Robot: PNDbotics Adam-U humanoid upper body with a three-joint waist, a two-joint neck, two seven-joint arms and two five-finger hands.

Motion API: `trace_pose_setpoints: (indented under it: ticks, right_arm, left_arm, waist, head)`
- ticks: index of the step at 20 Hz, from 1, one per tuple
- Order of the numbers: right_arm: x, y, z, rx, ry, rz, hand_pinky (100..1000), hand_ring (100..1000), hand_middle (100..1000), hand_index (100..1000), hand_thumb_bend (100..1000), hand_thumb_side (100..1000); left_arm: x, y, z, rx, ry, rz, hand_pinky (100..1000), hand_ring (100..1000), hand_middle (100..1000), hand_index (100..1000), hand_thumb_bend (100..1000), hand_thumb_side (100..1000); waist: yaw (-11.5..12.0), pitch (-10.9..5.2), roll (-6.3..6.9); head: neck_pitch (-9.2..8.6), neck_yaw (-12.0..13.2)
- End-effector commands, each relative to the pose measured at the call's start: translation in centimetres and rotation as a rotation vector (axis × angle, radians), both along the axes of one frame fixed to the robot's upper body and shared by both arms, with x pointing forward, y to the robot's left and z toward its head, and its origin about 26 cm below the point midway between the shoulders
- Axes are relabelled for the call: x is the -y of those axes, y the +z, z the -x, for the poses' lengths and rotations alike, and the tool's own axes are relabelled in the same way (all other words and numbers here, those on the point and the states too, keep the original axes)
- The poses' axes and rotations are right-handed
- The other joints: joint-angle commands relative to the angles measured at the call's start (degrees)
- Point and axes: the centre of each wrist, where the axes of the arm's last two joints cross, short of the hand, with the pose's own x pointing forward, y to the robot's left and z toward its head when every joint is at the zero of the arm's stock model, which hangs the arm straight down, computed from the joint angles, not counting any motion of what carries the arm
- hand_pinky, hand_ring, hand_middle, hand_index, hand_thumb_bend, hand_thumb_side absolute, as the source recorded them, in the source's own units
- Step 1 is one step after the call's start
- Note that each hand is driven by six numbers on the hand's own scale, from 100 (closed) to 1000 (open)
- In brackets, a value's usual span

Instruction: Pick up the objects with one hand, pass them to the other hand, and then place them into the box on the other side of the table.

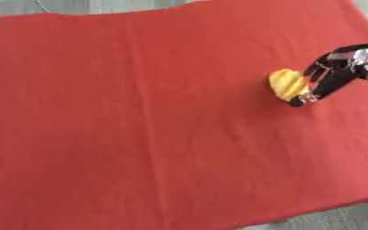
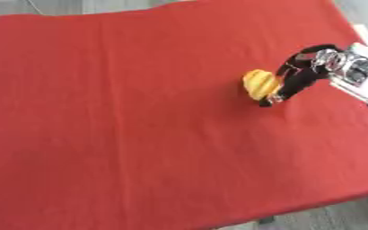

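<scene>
A small yellow, rounded object [image 1: 286, 83] lies on the red tablecloth [image 1: 140, 112] at the right side of the table. My right hand [image 1: 328, 78] reaches in from the right edge and sits against the object's right side, its black fingers still open beside it. A fingertip [image 2: 267, 101] rests on the cloth just below the object. The left hand shows in neither view. No box is in view.
The red cloth covers almost the whole table, with its near edge [image 1: 297, 218] running along the bottom right. Grey floor [image 1: 352, 220] shows beyond that edge and along the top.
</scene>
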Motion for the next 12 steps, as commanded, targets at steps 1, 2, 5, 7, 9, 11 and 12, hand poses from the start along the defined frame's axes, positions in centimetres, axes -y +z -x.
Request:
trace_pose_setpoints:
  ticks: [1,2,5,7,9,11,12]
  right_arm:
    - [0.20,0.81,-0.18,0.031,-0.013,0.037,871,818,757,842,588,271]
    - [0.22,0.77,-0.20,0.035,-0.017,0.038,866,807,745,835,581,264]
    - [0.29,0.72,-0.26,0.058,-0.037,0.045,857,791,725,822,572,256]
    - [0.29,0.70,-0.29,0.073,-0.046,0.043,857,790,725,825,575,264]
    - [0.33,0.72,-0.34,0.086,-0.055,0.042,857,789,726,829,575,266]
    - [0.37,0.71,-0.38,0.097,-0.063,0.041,855,787,724,829,577,266]
    - [0.40,0.67,-0.41,0.100,-0.067,0.040,855,787,724,829,577,266]
  left_arm:
    - [-0.41,1.63,0.37,0.043,0.007,-0.004,560,614,627,670,100,100]
    - [-0.40,1.60,0.37,0.043,0.007,-0.004,560,614,627,670,100,100]
    - [-0.39,1.56,0.36,0.042,0.007,-0.003,559,614,625,670,100,100]
    - [-0.37,1.53,0.36,0.042,0.006,-0.002,560,614,625,668,100,100]
    - [-0.36,1.48,0.34,0.041,0.007,-0.001,559,613,624,669,100,100]
    - [-0.36,1.46,0.34,0.041,0.007,0.000,559,613,624,668,100,100]
    - [-0.35,1.45,0.33,0.041,0.007,0.001,558,613,624,668,100,100]
  waist:
    - [0.1,0.10,0.82]
    - [0.1,0.12,0.83]
    - [0.2,0.14,0.82]
    - [0.2,0.17,0.81]
    - [0.3,0.26,0.78]
    - [0.4,0.40,0.76]
    - [0.5,0.49,0.75]
  head:
    - [-0.92,-0.4]
    - [-0.99,-0.5]
    - [-1.04,-0.6]
    - [-1.12,-0.6]
    - [-1.22,-0.7]
    - [-1.39,-0.7]
    - [-1.49,-0.7]
